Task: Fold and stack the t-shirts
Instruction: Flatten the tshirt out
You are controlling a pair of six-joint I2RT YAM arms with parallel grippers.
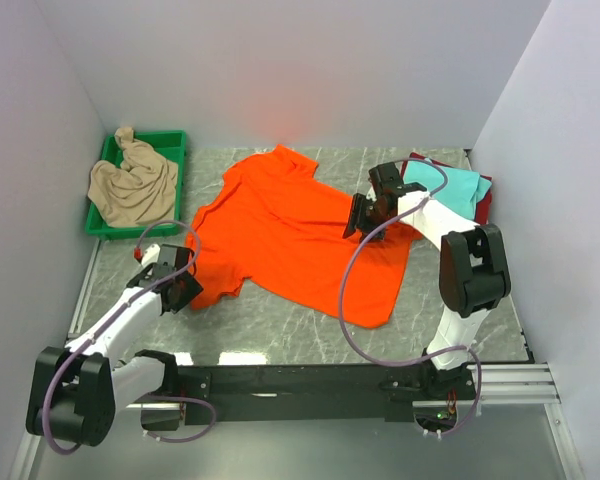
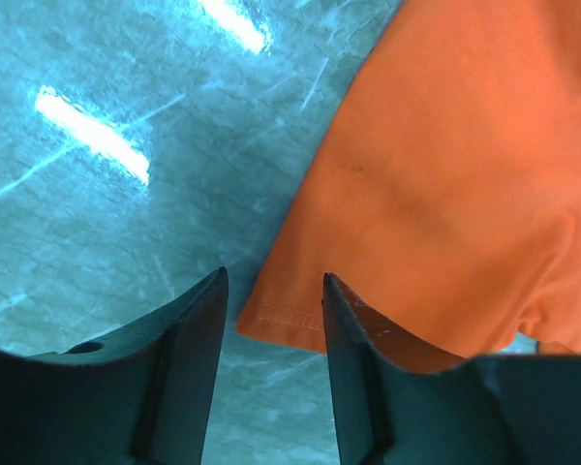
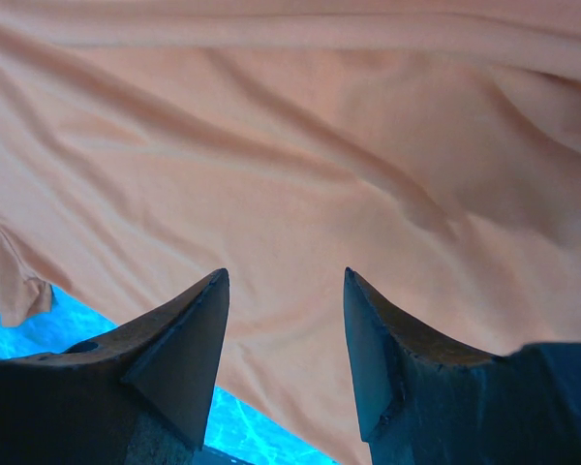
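The bright orange t-shirt [image 1: 300,235] lies spread flat on the grey marble table [image 1: 280,325]. My left gripper [image 1: 180,290] is open at the shirt's near-left sleeve; in the left wrist view its jaws [image 2: 274,281] straddle the sleeve's hemmed corner [image 2: 281,315], holding nothing. My right gripper [image 1: 365,215] is open over the shirt's right side; in the right wrist view its jaws [image 3: 286,276] hover above wrinkled orange cloth [image 3: 320,174], empty. A teal shirt [image 1: 450,185] lies folded on a dark red one [image 1: 483,200] at the back right. A beige shirt [image 1: 132,185] is bunched in the tray.
A green plastic tray [image 1: 170,140] stands at the back left against the wall. White walls close in the table on the left, back and right. A purple cable [image 1: 345,300] from the right arm loops over the shirt's near edge.
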